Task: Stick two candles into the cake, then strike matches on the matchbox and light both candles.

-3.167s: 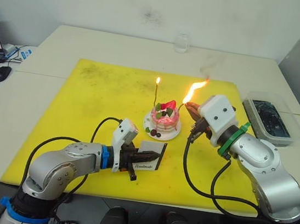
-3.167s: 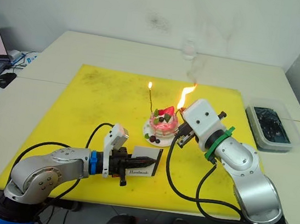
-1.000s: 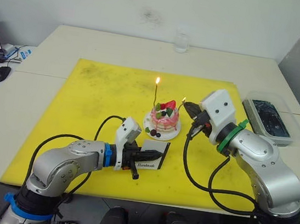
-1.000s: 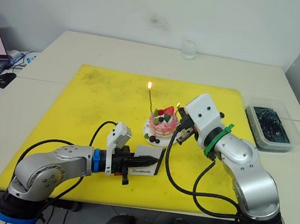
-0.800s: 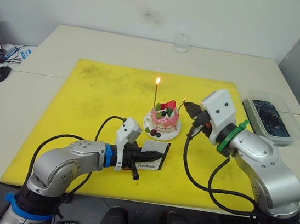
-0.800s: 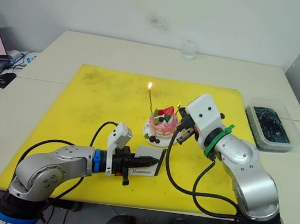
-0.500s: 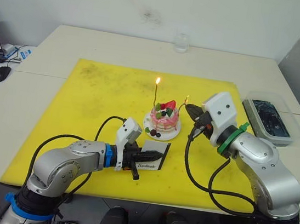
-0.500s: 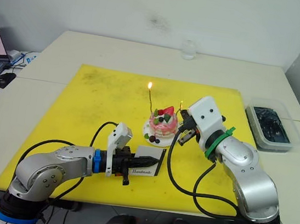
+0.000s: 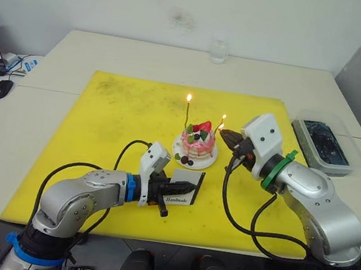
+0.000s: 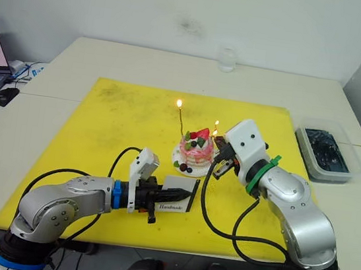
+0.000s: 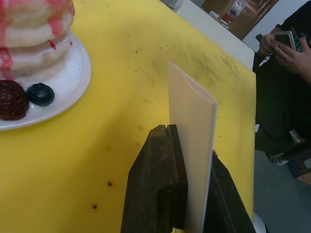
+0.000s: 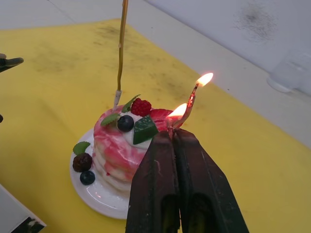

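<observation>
Here, from the head camera, the pink cake point(image 9: 199, 141) sits on its white plate point(image 9: 209, 159) near the middle of a yellow mat point(image 9: 116, 120). Two candles stand in it: a tall one point(image 9: 187, 112) on the far left side, lit at the tip, and a shorter curved one point(image 9: 222, 121) on the right side, also burning. The right gripper point(image 9: 224, 135) is just beside the cake's right edge, below that curved candle. The left gripper point(image 9: 187, 188) lies low over the mat in front of the plate, clamped on the matchbox point(image 9: 184, 177), which stands on edge. A plastic tub point(image 9: 329, 142) sits on the table to the right.

In the left wrist view, the black fingers point(image 11: 158, 179) pinch the white matchbox between them, with the plate's rim just beyond it.

In the right wrist view, the fingers point(image 12: 158, 179) are pressed together on a short burning match point(image 12: 173, 119), its flame beside the curved candle's stem, close to the strawberry point(image 12: 159, 114).
</observation>
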Robot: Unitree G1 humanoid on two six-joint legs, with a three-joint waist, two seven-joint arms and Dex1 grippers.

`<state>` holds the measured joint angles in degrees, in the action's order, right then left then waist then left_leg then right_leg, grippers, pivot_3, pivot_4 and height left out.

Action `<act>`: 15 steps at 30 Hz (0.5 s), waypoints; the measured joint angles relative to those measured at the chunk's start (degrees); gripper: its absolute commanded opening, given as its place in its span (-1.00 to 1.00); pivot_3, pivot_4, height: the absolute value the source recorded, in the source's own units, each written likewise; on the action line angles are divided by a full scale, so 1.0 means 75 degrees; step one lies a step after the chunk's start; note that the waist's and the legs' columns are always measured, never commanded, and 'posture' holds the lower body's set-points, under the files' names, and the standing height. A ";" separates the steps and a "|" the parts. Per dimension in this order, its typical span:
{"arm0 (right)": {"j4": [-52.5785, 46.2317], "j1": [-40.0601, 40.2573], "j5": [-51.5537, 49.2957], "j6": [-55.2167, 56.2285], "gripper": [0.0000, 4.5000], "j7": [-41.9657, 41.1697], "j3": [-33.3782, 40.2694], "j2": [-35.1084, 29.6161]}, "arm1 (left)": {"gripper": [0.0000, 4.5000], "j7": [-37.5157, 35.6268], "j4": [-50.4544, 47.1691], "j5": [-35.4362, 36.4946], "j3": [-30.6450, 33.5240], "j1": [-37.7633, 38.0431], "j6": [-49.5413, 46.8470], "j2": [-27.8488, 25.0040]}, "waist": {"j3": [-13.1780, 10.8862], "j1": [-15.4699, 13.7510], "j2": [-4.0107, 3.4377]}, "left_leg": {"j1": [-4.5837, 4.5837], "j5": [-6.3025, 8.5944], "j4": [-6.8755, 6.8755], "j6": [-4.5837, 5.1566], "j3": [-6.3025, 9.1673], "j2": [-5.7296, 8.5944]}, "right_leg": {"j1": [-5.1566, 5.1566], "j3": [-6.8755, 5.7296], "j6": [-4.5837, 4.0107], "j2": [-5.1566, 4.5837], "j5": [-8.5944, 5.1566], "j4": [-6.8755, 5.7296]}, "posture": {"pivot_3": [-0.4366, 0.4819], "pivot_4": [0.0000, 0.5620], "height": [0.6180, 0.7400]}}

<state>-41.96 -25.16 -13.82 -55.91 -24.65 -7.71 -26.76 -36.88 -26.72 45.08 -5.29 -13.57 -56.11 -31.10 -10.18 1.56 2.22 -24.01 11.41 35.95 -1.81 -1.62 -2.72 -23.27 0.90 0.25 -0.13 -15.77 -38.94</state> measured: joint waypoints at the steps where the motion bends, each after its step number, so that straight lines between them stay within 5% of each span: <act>1: -0.0109 0.0017 -0.0106 -0.0041 -0.98 -0.0053 0.0080 -0.0093 | -1.00 -0.0004 -0.0002 0.0015 0.0001 0.0002 -0.0009 -0.0001 | 0.0000 -0.0001 0.0000 | -0.0001 0.0000 0.0000 0.0000 0.0001 0.0000 | 0.0000 -0.0002 0.0000 0.0000 0.0000 0.0000 | -0.05 -0.47 1.00; 9: -0.0484 0.1305 -0.0424 -0.0487 -0.98 -0.0397 0.1968 -0.1388 | -1.00 -0.0023 -0.0112 0.0361 0.0010 0.0073 -0.0199 -0.0009 | 0.0000 -0.0033 0.0001 | -0.0005 0.0000 0.0001 0.0001 -0.0002 0.0004 | 0.0001 0.0000 0.0000 -0.0007 0.0000 0.0008 | -0.05 -0.47 1.00; 15: 0.1100 0.1717 0.0021 -0.0032 -0.98 0.0122 0.3482 -0.1600 | -1.00 0.0081 -0.0116 0.0398 -0.0082 0.0064 -0.0178 0.0337 | 0.0000 -0.0011 0.0001 | 0.0003 0.0000 0.0003 0.0001 -0.0005 0.0011 | 0.0004 0.0005 0.0002 -0.0001 0.0002 0.0003 | -0.05 -0.47 1.00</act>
<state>-33.71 -12.28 -13.67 -56.15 -23.74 18.40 -38.76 -36.27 -27.59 48.07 -5.90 -13.09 -57.45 -28.57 -10.18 1.48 2.22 -23.98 11.41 35.98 -1.81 -1.66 -2.63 -23.24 0.93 0.27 -0.13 -15.76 -38.92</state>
